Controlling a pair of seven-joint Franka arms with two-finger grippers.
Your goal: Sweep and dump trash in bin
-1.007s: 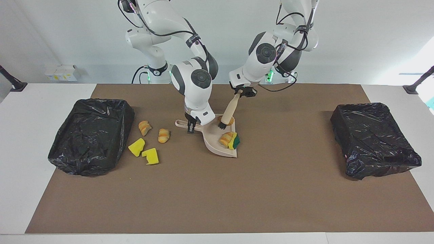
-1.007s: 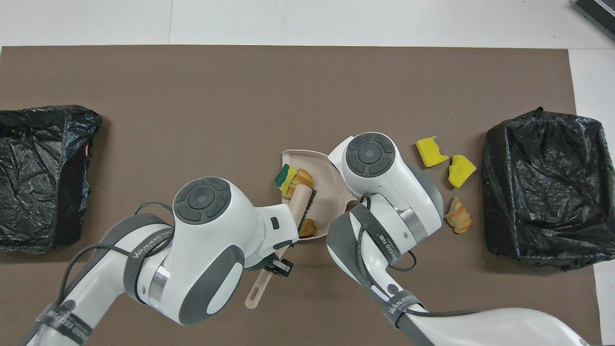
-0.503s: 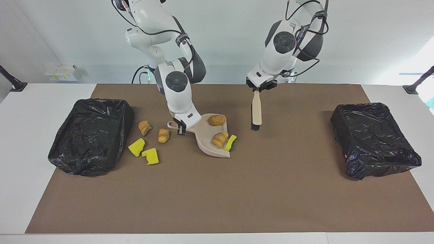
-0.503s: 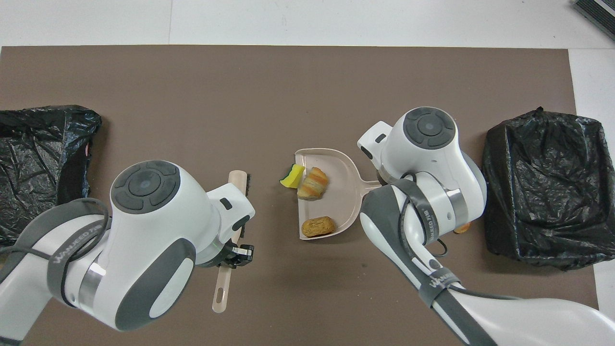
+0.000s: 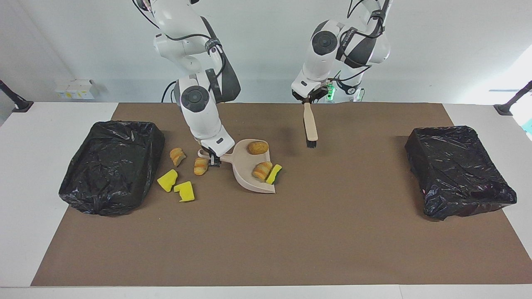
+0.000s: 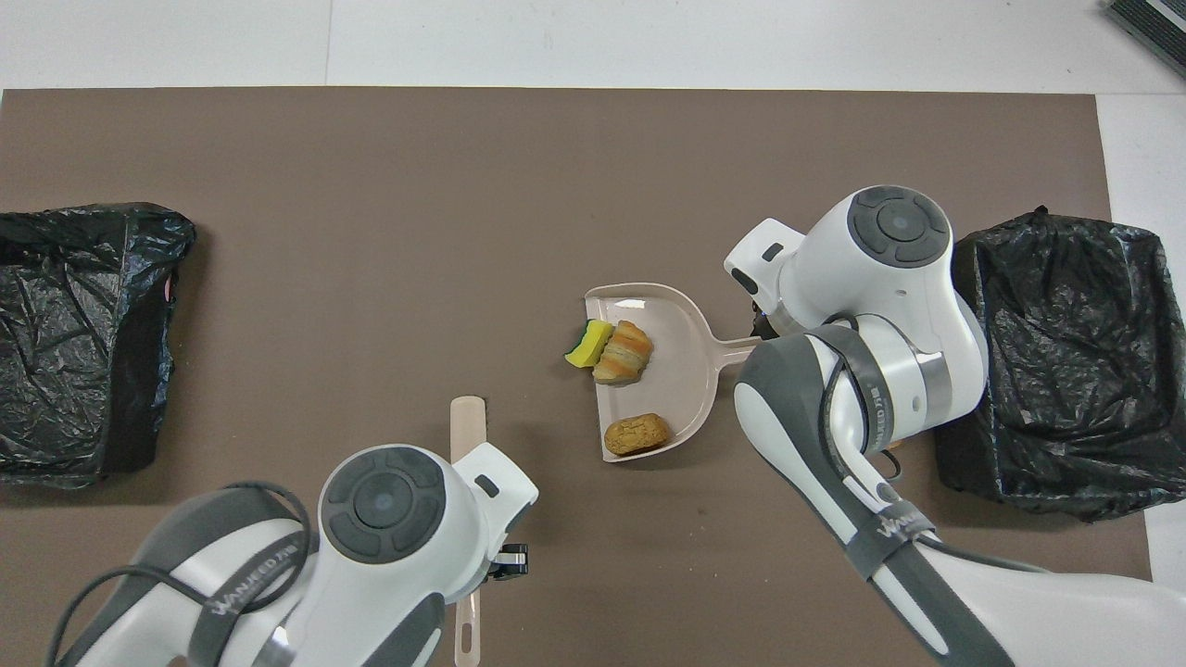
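Beige dustpan (image 5: 249, 172) handle is gripped by the right gripper (image 5: 213, 160); a brush (image 5: 309, 126) is clamped by the left gripper (image 5: 306, 99). Trash (image 5: 263, 170) lies in the pan — more trash pieces (image 5: 179, 178) at the gripper's nine o'clock in the facing view, beside a black bin (image 5: 110, 166).
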